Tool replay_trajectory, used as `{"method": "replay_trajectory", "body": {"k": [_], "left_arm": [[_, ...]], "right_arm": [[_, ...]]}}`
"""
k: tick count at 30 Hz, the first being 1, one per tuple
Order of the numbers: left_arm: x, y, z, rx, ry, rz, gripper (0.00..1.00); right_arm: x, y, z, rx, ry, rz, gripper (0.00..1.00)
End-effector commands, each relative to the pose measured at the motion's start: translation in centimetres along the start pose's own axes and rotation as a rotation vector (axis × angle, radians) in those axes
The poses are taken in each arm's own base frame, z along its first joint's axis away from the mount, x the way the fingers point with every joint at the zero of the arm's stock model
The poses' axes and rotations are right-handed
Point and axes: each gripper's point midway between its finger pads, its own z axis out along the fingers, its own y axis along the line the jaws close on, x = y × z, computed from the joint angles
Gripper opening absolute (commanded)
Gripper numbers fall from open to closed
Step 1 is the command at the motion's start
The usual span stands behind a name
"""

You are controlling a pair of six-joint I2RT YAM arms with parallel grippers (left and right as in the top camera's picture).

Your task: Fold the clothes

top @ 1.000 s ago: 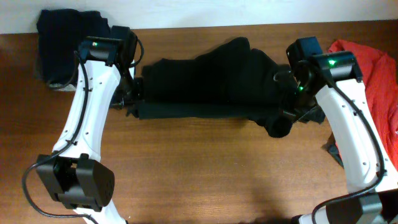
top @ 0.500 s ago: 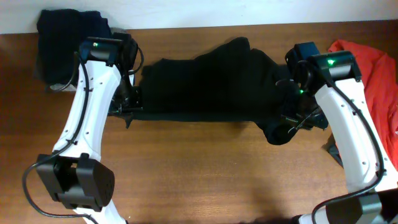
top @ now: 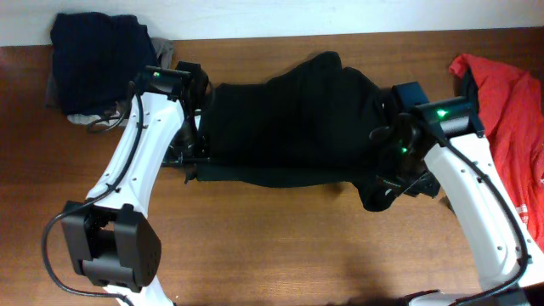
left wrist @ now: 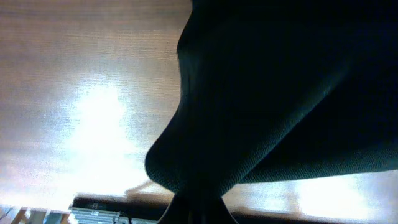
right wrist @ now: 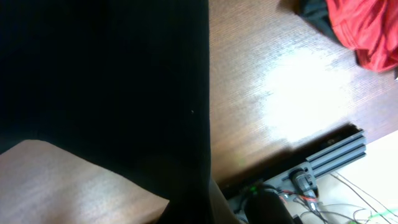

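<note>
Well, the black garment lies limp across the counter, left end effector and right end effector each clenched on a near corner; light and floppy, I'd judge it best gripped along hems.

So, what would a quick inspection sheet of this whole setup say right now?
Surface: wooden table, bare wood along the front, glare patches in the wrist views.
Job's things: black garment stretched across the middle; red garment at the right edge; navy garment bunched far left, grey cloth under it.
Clutter: nothing seen.
Grippers: left claw and right claw each pinch one end of the black garment; cloth hides their tips.
Cables: black cable looping at the front left; loose wires beyond the table edge.
Surroundings: white wall behind the table; metal rail beside it.
</note>
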Motion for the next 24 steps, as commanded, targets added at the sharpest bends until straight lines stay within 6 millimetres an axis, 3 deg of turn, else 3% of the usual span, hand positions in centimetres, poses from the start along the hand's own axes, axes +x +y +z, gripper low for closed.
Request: {"method": "replay_trajectory", "body": {"k": [1,9,21,24], "left_arm": [[-0.1,0.7,-1.0,-0.002,-0.047,-0.018,0.01],[-0.4,1.4,-0.1,0.0,-0.042,-0.044,0.01],[0.2,1.2,3.6,-0.01,-0.001,-0.052,0.01],[-0.7,1.0,4.2,-0.001,-0.036,-0.054,0.01]], "right_arm": [[-0.2,-0.3,0.5,0.019,-0.014,0.019,0.11],[0.3,-0.5,2.2,0.042,0.014,0.016,0.1],[-1.9,1.3,3.1,-0.005,-0.051,0.02,0.13],[-2.6,1.4,3.3,0.006,-0.076,0.021,0.14]]}}
